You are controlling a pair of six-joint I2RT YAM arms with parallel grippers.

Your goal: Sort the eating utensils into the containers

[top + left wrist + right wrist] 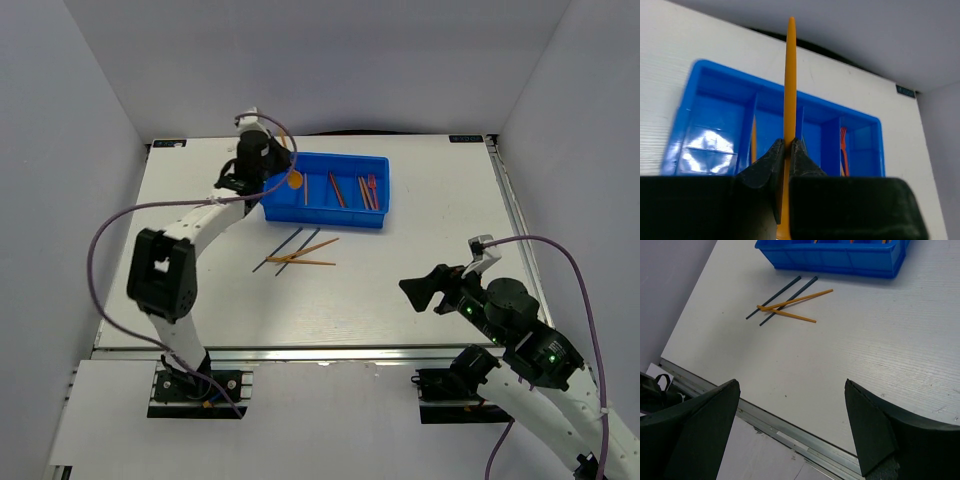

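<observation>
**A:** Starting on our left: the left end effector is pressed together on the handle of an orange spoon. The spoon sticks straight out ahead of the fingertips, over the blue tray.

**B:** So the step in hand, as we judge it, is the drop. Which compartment lies under the spoon?

**A:** We cannot tell for sure. From the wrist view the spoon lines up with a divider between two middle compartments, while from above its bowl hangs nearer the tray's left end. Below the fingertips and just to their left lies an orange piece. A red fork lies well off to their right.

**B:** Then we would settle over the slot that holds the matching kind and lower until the bowl is under the rim. We would level the handle along the slot and only then open — dropped from height, light plastic may bounce or bridge a divider.

**A:** Agreed. We part the fingers slowly and lift straight up.

**B:** And further right?

**A:** The right end effector is spread wide, pinching nothing, above the table. Ahead of it and to its left, well apart from it, two dark blue sticks and two orange sticks lie crossed and touching.

**B:** For those we would take one stick by a free end — not at the crossing.
</observation>
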